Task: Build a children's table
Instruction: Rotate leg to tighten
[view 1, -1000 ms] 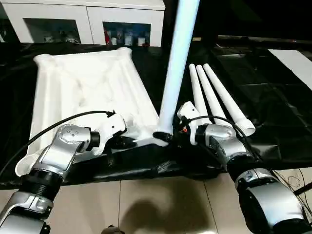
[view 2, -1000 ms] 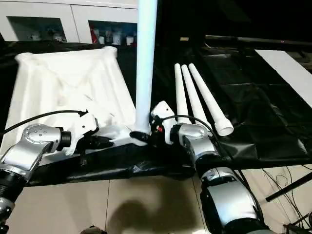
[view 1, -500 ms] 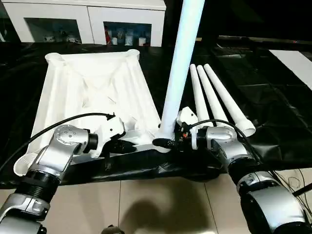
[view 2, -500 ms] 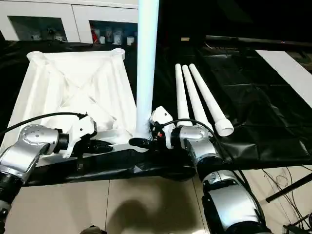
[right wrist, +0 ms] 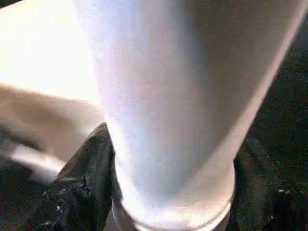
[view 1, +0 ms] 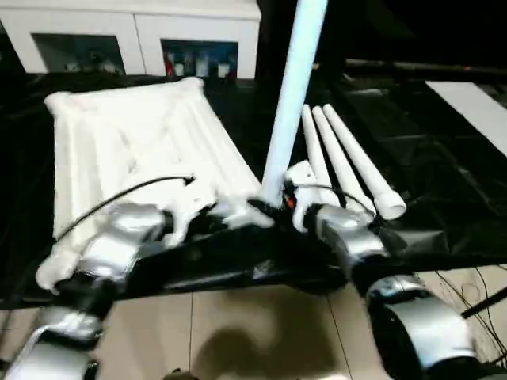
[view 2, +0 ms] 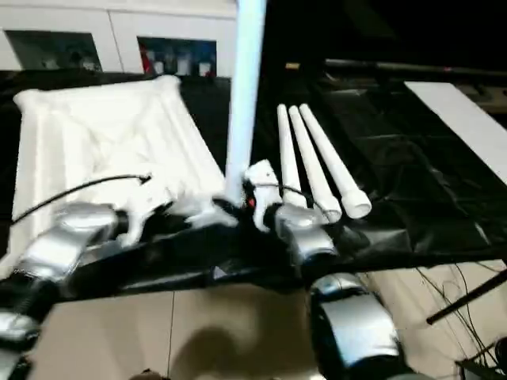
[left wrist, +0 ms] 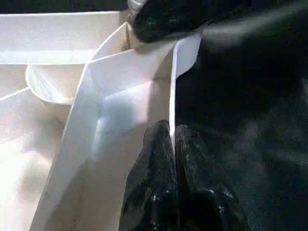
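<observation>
Since a second ago my right gripper (right wrist: 168, 192) has narrowed around the base of the upright leg (view 1: 289, 103), which stands in the near right corner socket of the upturned tabletop (view 1: 127, 142) on the black sheet (view 1: 444, 158). My left gripper (left wrist: 172, 139) is clamped on the tabletop's near rim, fingers together. Three spare legs (view 1: 344, 162) lie just right of the tabletop, the white cabinet (view 1: 135, 39) beyond.

Left tool (left wrist: 173, 144) pinched shut, right tool (right wrist: 168, 192) spread around a tube
</observation>
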{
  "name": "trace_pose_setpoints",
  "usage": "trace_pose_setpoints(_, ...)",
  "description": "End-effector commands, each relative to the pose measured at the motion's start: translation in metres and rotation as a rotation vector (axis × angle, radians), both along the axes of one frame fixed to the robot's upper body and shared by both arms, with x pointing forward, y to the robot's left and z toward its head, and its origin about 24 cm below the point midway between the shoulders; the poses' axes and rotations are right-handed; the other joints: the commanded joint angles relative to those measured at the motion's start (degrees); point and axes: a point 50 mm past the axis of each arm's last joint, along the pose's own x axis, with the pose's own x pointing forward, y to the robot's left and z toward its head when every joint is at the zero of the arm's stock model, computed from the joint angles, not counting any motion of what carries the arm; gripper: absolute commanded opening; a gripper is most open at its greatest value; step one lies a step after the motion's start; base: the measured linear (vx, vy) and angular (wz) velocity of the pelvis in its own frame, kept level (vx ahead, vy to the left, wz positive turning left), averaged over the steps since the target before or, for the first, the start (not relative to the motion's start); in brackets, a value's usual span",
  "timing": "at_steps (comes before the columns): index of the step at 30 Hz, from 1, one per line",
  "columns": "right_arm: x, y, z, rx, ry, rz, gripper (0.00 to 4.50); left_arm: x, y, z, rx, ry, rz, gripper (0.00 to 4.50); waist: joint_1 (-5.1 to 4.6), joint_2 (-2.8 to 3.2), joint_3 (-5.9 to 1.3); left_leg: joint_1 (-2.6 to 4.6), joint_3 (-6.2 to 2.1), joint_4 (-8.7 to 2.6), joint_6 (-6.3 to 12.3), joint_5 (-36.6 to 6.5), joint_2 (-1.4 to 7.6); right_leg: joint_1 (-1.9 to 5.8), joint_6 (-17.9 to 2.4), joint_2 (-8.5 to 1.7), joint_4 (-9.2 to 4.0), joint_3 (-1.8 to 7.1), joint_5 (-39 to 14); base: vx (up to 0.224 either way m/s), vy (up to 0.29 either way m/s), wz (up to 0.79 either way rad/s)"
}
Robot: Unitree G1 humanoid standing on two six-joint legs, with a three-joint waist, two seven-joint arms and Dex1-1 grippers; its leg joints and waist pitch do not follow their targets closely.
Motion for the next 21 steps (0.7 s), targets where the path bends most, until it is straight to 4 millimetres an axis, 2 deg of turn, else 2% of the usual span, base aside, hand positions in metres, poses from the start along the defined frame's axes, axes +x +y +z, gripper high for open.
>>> trace_pose_setpoints(1, -0.006, 0.006, -0.016, 0.053, 0.111, -0.105, 2.72, 0.013, 0.008, 0.004, -0.047, -0.052, 0.226, 0.0, -0.16, 0.72, -3.65, 0.78, 0.36, -3.66, -0.5, -10.68, 0.41, 2.62, -11.49, -3.9, -4.61, 2.55, -6.42, 0.0, 0.0, 0.0)
trace_pose_setpoints(2, -0.007, 0.018, -0.016, 0.049, 0.118, -0.145, 2.72, 0.019, 0.002, 0.003, -0.05, -0.072, 0.295, 0.0, 0.09, 0.74, -3.74, 0.86, 0.31, -3.6, -0.45, -10.25, 0.43, 2.65, -11.48, -3.87, -4.53, 2.49, -5.29, 0.0, 0.0, 0.0)
trace_pose_setpoints(3, -0.007, 0.018, -0.016, 0.049, 0.118, -0.145, 2.72, 0.019, 0.002, 0.003, -0.05, -0.072, 0.295, 0.0, 0.11, 0.81, -3.79, 0.76, 0.34, -3.55, -0.43, -9.37, 0.35, 2.69, -11.52, -3.79, -4.37, 2.47, -3.61, 0.0, 0.0, 0.0)
trace_pose_setpoints(4, -0.008, 0.023, -0.016, 0.037, 0.117, -0.158, 2.72, 0.021, -0.002, 0.003, -0.052, -0.082, 0.314, 0.0, 0.18, 0.72, -3.86, 0.76, 0.37, -3.5, -0.2, -9.16, 0.31, 2.73, -11.51, -3.73, -4.31, 2.44, -2.86, 0.0, 0.0, 0.0)
trace_pose_setpoints(5, -0.009, 0.039, -0.011, 0.049, 0.105, -0.137, 2.72, 0.024, -0.01, 0.005, -0.059, -0.107, 0.317, 0.0, 0.13, 0.46, -3.86, 0.62, 0.42, -3.5, 0.16, -8.51, 0.27, 2.8, -11.41, -3.66, -4.21, 2.41, -1.63, 0.0, 0.0, 0.0)
trace_pose_setpoints(7, -0.009, 0.043, -0.01, 0.065, 0.1, -0.123, 2.72, 0.024, -0.012, 0.006, -0.061, -0.116, 0.313, 0.0, 0.2, 0.35, -3.93, 0.39, 0.38, -3.41, 0.75, -8.09, 0.19, 3.01, -11.24, -3.81, -4.09, 2.4, -1.24, 0.0, 0.0, 0.0)
trace_pose_setpoints(8, -0.01, 0.049, -0.006, 0.095, 0.095, -0.097, 3.07, 0.024, -0.015, 0.007, -0.07, -0.122, 0.304, 0.0, 0.19, 0.09, -3.8, 0.37, 0.44, -3.43, 1.12, -8.48, 0.23, 2.91, -10.86, -3.8, -4.3, 2.39, -1.84, 0.0, 0.0, 0.0)
trace_pose_setpoints(11, -0.01, 0.052, -0.002, 0.108, 0.055, -0.052, 3.51, 0.021, -0.015, 0.008, -0.067, -0.12, 0.273, 0.0, 0.02, 0.27, -3.68, 0.3, 0.34, -3.56, 1.39, -9.43, 0.34, 2.83, -10.37, -3.9, -4.38, 2.36, -3.48, 0.0, 0.0, 0.0)
trace_pose_setpoints(12, -0.01, 0.052, -0.001, 0.105, 0.048, -0.046, 3.51, 0.021, -0.015, 0.007, -0.064, -0.121, 0.269, 0.0, -0.28, -0.31, -3.66, 0.1, 0.35, -3.59, 1.51, -9.67, 0.27, 2.97, -10.07, -3.83, -4.49, 2.29, -4.16, 0.0, 0.0, 0.0)
trace_pose_setpoints(13, -0.009, 0.05, 0.0, 0.096, 0.028, -0.03, 3.7, 0.017, -0.012, 0.007, -0.062, -0.111, 0.257, 0.0, -0.77, -0.27, -3.66, -0.54, 0.03, -3.78, 1.13, -9.29, 0.16, 3.47, -9.43, -3.86, -4.38, 2.08, -5.55, 0.0, 0.0, 0.0)
trace_pose_setpoints(14, -0.009, 0.049, 0.0, 0.092, 0.023, -0.026, 3.7, 0.017, -0.011, 0.007, -0.062, -0.108, 0.254, 0.0, -1.29, -0.05, -3.68, -0.77, -0.12, -3.78, 1.0, -8.88, 0.17, 3.51, -9.31, -4.0, -4.4, 2.03, -5.93, 0.0, 0.0, 0.0)
trace_pose_setpoints(15, -0.008, 0.045, 0.001, 0.075, 0.009, -0.018, 3.82, 0.014, -0.009, 0.007, -0.059, -0.113, 0.234, 0.0, -1.49, -0.32, -3.71, -0.66, -0.13, -3.76, 1.18, -8.51, 0.23, 3.43, -9.55, -4.0, -4.47, 2.0, -5.63, 0.0, 0.0, 0.0)
trace_pose_setpoints(16, -0.007, 0.044, 0.001, 0.067, 0.004, -0.017, 3.88, 0.014, -0.009, 0.007, -0.057, -0.112, 0.229, 0.0, -1.36, -0.08, -3.86, -0.08, -0.06, -3.53, 1.59, -7.79, 0.39, 3.11, -10.53, -4.04, -4.33, 2.09, -3.8, 0.0, 0.0, 0.0)
trace_pose_setpoints(17, -0.005, 0.038, 0.001, 0.035, -0.016, -0.013, 4.0, 0.011, -0.005, 0.006, -0.051, -0.106, 0.219, 0.0, -1.1, -0.14, -4.1, 0.27, 0.21, -3.15, 2.66, -5.41, 0.48, 3.0, -12.15, -3.97, -3.72, 2.34, 1.48, 0.0, 0.0, 0.0)
trace_pose_setpoints(18, -0.004, 0.032, 0.003, 0.026, -0.03, 0.017, 4.0, 0.009, -0.002, 0.007, -0.05, -0.098, 0.194, 0.0, -1.11, -0.17, -3.95, -0.08, 0.23, -3.2, 3.57, -3.83, 0.34, 3.13, -12.93, -3.75, -3.44, 2.2, 4.54, 0.0, 0.0, 0.0)
trace_pose_setpoints(21, -0.003, 0.016, 0.006, 0.001, -0.066, 0.125, 4.0, 0.0, 0.006, 0.007, -0.034, -0.073, 0.089, 0.0, -1.08, -0.21, -4.06, 0.02, 0.33, -3.01, 4.76, -3.84, 0.34, 3.24, -13.96, -3.7, -3.31, 2.13, 6.73, 0.0, 0.0, 0.0)
